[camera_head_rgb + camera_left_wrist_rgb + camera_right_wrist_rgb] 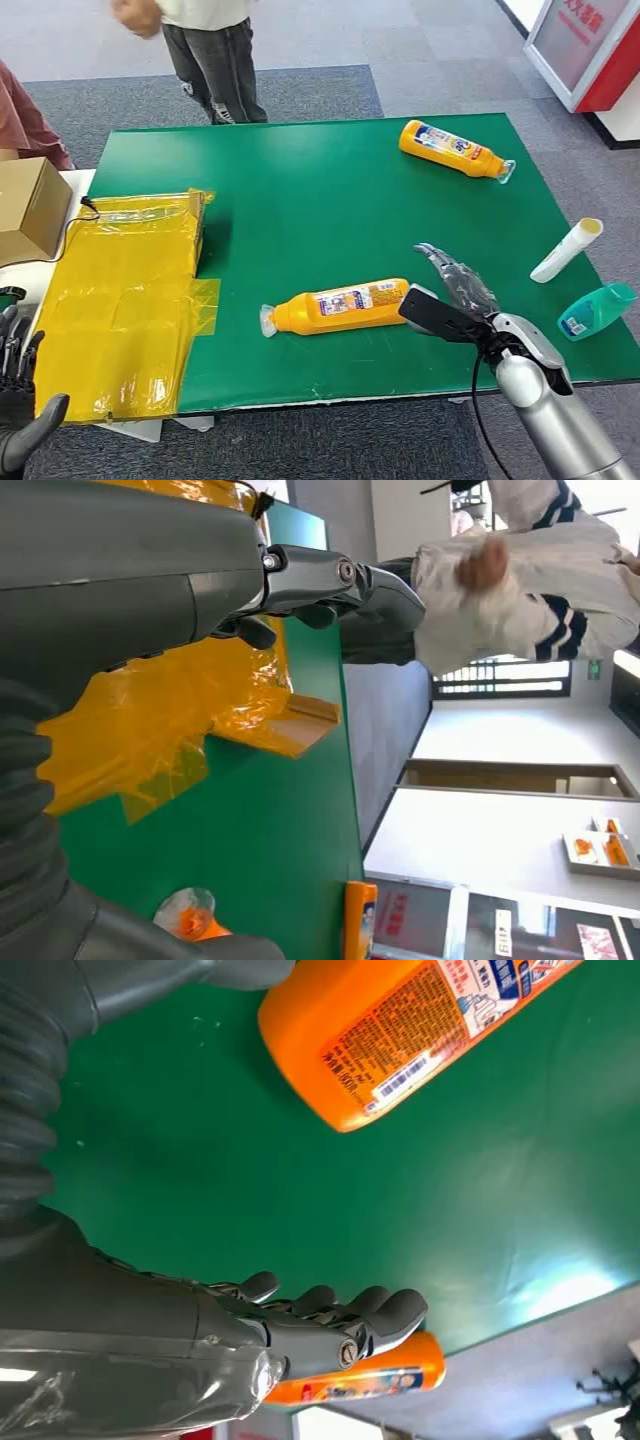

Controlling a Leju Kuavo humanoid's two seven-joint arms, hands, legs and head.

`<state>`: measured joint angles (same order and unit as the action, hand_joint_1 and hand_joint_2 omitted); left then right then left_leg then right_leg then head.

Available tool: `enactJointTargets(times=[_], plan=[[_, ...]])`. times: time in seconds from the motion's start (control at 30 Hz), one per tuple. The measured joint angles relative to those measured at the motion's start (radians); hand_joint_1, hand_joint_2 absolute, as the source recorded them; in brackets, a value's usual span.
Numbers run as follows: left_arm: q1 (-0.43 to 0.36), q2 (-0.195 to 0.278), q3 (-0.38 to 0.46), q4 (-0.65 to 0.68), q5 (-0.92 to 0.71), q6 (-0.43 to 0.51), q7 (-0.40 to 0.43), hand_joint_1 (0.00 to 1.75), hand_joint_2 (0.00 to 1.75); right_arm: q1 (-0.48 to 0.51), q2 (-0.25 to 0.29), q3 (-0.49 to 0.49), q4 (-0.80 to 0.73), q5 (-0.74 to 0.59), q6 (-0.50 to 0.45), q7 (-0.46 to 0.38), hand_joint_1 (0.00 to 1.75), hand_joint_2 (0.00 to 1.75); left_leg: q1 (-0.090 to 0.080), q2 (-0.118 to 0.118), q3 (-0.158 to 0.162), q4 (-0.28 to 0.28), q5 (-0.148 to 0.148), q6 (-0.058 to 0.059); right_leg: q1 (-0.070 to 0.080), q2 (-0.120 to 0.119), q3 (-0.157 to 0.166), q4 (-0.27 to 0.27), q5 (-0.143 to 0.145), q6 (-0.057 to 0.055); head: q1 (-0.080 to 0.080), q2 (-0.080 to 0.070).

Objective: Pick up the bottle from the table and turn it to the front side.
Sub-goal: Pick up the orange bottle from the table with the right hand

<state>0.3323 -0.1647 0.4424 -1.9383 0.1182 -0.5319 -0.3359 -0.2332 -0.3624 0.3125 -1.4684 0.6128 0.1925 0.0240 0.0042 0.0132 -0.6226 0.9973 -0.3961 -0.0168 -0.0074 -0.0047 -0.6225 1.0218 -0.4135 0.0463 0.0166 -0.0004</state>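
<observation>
The near orange bottle (pixel 343 306) is showing glossy smooth plastic with a printed paper-like label, lying on the bench (pixel 317 200) whose green top is looking matt and smooth, while yellow film (pixel 124 310) is shining crinkled beside a dull cardboard box (pixel 29 208).

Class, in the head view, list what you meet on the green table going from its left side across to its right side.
Cardboard wrapped in yellow film → near orange bottle lying on its side → robot's right hand → white tube → teal plastic bottle. The far orange bottle overlaps the hand's span, so it is left out.
</observation>
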Motion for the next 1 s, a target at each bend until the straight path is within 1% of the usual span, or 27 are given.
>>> enactJointTargets(times=[0.07,0.13,0.23,0.4,0.6,0.87,1.0], plan=[[0.000,0.015,-0.012,0.002,0.003,0.011,-0.003,0.00,1.75,-0.018,-0.010,0.014,0.015,-0.019,0.010,-0.001,0.00,1.75,0.000,0.000,0.000,0.000,0.000,0.000,0.000,0.000,0.000,0.000,0.000,0.000,0.000,0.000],[0.000,0.042,-0.033,0.006,0.009,0.030,-0.011,0.00,1.75,-0.051,-0.030,0.039,0.039,-0.056,0.032,-0.002,0.00,1.75,0.000,0.000,0.000,0.000,0.000,0.000,0.000,0.000,0.000,0.000,0.000,0.000,0.000,0.000],[0.000,0.071,-0.052,0.011,0.018,0.042,-0.019,0.00,1.75,-0.098,-0.062,0.067,0.060,-0.092,0.062,0.002,0.00,1.75,0.000,0.000,0.000,0.000,0.000,0.000,0.000,0.000,0.000,0.000,0.000,0.000,0.000,0.000],[-0.002,0.096,-0.066,0.018,0.025,0.044,-0.020,0.00,1.75,-0.174,-0.092,0.109,0.094,-0.102,0.087,0.018,0.00,1.75,0.000,0.000,0.000,0.000,0.000,0.000,0.000,0.000,0.000,0.000,0.000,0.000,0.000,0.000],[-0.006,0.112,-0.082,0.027,0.026,0.045,-0.028,0.00,1.75,-0.237,-0.095,0.170,0.157,-0.096,0.092,0.028,0.00,1.75,0.000,0.000,0.000,0.000,0.000,0.000,0.000,0.000,0.000,0.000,0.000,0.000,0.000,0.000],[-0.022,0.139,-0.102,0.028,0.048,0.067,-0.028,0.00,1.75,-0.260,-0.092,0.235,0.232,-0.088,0.076,0.041,0.00,1.75,0.000,0.000,-0.001,0.000,0.000,0.000,0.000,0.000,0.000,0.000,0.000,0.000,0.000,0.000],[-0.036,0.151,-0.109,0.035,0.041,0.094,-0.017,0.00,1.75,-0.262,-0.080,0.259,0.265,-0.086,0.059,0.033,0.00,1.75,0.000,0.000,-0.001,0.000,0.000,0.000,0.000,0.000,0.000,0.000,0.000,0.000,0.000,0.000]])
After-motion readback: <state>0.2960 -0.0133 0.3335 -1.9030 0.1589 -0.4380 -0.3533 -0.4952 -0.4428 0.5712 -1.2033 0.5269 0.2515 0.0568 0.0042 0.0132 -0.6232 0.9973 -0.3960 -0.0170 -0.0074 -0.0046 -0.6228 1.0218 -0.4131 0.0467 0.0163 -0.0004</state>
